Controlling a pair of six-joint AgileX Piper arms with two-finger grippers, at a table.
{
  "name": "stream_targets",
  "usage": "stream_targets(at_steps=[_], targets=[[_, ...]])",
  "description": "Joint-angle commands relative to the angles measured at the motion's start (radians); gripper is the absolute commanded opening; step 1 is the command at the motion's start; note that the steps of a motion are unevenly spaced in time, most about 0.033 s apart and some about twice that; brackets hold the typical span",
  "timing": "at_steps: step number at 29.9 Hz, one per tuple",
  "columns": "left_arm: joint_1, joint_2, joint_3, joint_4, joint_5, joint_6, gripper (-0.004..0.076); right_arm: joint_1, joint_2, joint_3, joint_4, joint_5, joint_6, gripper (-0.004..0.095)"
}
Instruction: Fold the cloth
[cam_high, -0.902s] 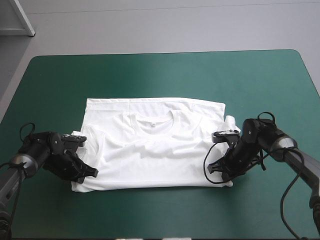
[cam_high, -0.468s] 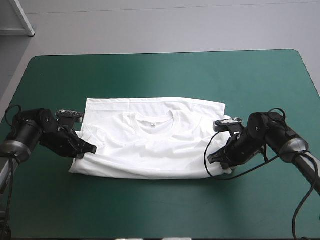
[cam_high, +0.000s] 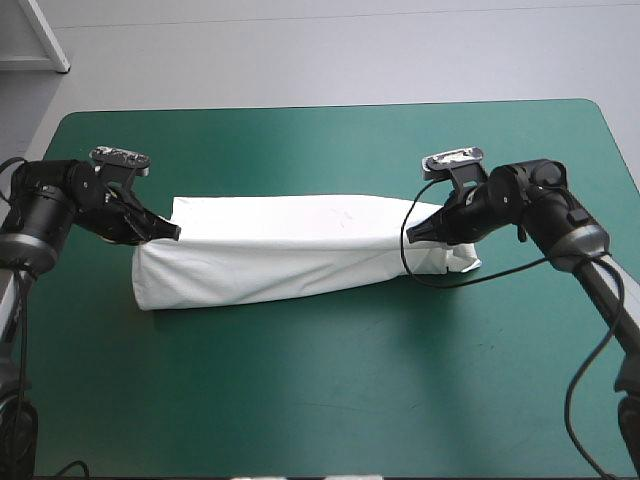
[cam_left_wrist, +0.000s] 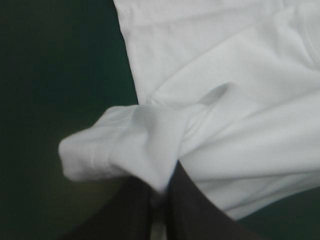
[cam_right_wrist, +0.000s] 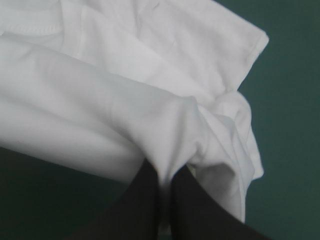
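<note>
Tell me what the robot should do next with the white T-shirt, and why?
Probably lower both ends onto the far half. The black-fingered left gripper and right gripper are shut on the white short-sleeved T-shirt, holding its near edge up over that half, not yet laid flat.

Table (cam_high: 330, 420) under a teal-green cover (cam_high: 300, 150), far corners rounded. White T-shirt (cam_high: 290, 255) lies on it as one long folded band (running left to right), about mid-table. Cover shows on every side of it.

Left arm (cam_high: 55, 205) at 9 o'clock, right arm (cam_high: 545, 195) at 3: black, chunky round joints, grey tubes further back. Left tool (cam_high: 172, 232) and right tool (cam_high: 418, 236) have broad black curved fingers (cam_right_wrist: 140, 210).
</note>
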Motion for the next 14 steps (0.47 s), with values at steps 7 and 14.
stream_targets(at_steps=[7, 14], targets=[[-0.004, 0.177, -0.249, 0.023, -0.099, -0.007, 0.0019, -0.016, 0.177, -0.249, -0.062, -0.093, 0.005, -0.0014], [-0.004, 0.315, -0.307, 0.026, -0.211, -0.007, 0.0019, -0.026, 0.322, -0.381, -0.04, -0.118, 0.005, -0.0011]])
